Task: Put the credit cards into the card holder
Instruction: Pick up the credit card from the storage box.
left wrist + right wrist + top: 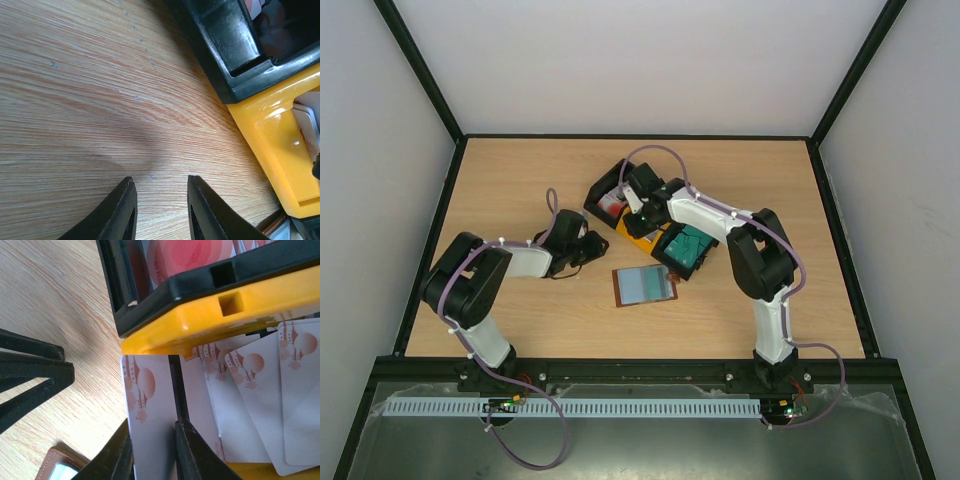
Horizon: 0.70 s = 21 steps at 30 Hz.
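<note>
The brown card holder (pixel 645 285) lies open on the table, pale pockets up; a corner of it (pixel 55 465) also shows in the right wrist view. My right gripper (pixel 152 425) reaches into the yellow bin (pixel 200 320) and is closing on a white credit card (pixel 150 400) with red-brown marks, one finger against each long edge. More white credit cards (pixel 260 400) lie fanned beside it. Teal credit cards (pixel 687 245) fill a black bin. My left gripper (pixel 160 179) hovers open over bare wood, nothing between its fingers.
A black bin (pixel 610 197) holding red-marked cards (pixel 190 255) stands behind the yellow bin (pixel 280 150). The three bins touch in a diagonal row at mid-table. The left gripper's black fingers (pixel 30 375) sit just left of the yellow bin.
</note>
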Each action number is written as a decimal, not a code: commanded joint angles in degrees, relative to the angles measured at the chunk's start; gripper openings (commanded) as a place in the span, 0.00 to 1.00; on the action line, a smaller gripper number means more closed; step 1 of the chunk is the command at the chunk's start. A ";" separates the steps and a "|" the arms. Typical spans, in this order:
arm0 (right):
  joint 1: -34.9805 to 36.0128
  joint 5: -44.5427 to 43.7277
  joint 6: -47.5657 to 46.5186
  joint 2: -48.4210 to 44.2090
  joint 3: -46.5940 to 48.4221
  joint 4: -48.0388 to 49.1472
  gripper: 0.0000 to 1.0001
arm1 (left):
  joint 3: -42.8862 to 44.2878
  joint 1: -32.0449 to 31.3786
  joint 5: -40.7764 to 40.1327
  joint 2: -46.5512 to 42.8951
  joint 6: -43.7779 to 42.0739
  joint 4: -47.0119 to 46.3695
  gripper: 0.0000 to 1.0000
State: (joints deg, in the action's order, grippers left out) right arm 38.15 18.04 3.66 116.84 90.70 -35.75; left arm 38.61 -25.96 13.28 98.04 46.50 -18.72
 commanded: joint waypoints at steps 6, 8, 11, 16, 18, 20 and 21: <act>0.34 0.11 1.04 -2.53 -1.59 -0.68 0.11 | -2.04 0.03 -0.76 2.86 -0.45 6.41 0.31; 0.34 0.23 1.09 -2.87 -1.66 -0.60 0.09 | -1.98 0.03 -0.74 2.88 -0.45 6.45 0.31; 0.34 -0.03 1.47 -3.40 -1.71 -0.46 0.05 | -2.00 0.03 -0.75 2.77 -0.45 6.38 0.31; 0.34 -0.73 2.03 -4.86 -1.82 -0.17 0.04 | -2.03 0.03 -0.71 2.68 -0.45 6.40 0.31; 0.34 -0.36 2.04 -5.61 -1.97 -0.15 0.05 | -1.95 0.03 -0.63 2.68 -0.45 6.42 0.31; 0.34 0.34 1.83 -5.96 -2.10 -0.22 0.05 | -1.83 0.02 -0.61 2.75 -0.40 6.41 0.31; 0.34 0.53 1.78 -6.11 -2.12 -0.28 0.05 | -1.79 0.01 -0.62 2.70 -0.44 6.42 0.31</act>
State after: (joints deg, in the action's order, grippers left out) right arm 38.13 17.43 4.78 113.91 89.17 -35.44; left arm 38.61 -25.96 13.30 98.08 46.50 -18.79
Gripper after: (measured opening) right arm 0.048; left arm 0.306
